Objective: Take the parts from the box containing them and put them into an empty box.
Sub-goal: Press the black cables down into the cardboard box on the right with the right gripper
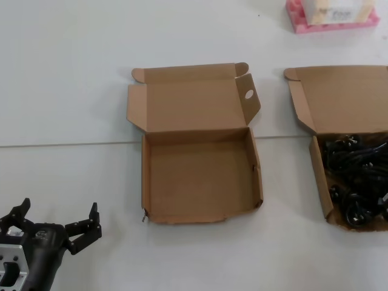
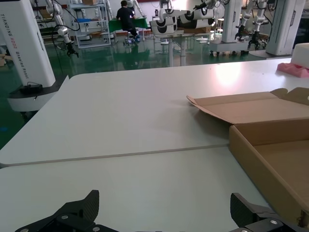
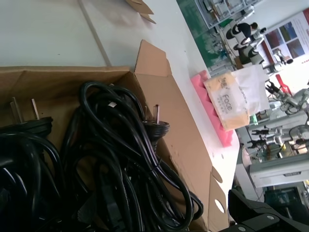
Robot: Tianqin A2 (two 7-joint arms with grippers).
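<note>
The empty box (image 1: 146,176) lies open at the table's middle, with a round hole (image 1: 248,94) in its lid's right side flap. It also shows in the left wrist view (image 2: 256,159). The box containing the parts (image 1: 319,176) lies at the right edge, holding several black coiled cables (image 1: 357,182) with plugs. My left gripper (image 1: 59,209) hangs open and empty at the front left, well left of the empty box; its jaws stand wide apart (image 2: 164,200). My right gripper is out of the head view. Its wrist view looks closely down on the cables (image 3: 120,159), with one finger (image 3: 256,215) beside the box wall, holding nothing.
A pink foam tray (image 1: 330,18) with a white packet stands at the back right, also in the right wrist view (image 3: 215,116). A table seam (image 1: 66,145) runs across behind the box bodies. Other robots and benches stand beyond the table.
</note>
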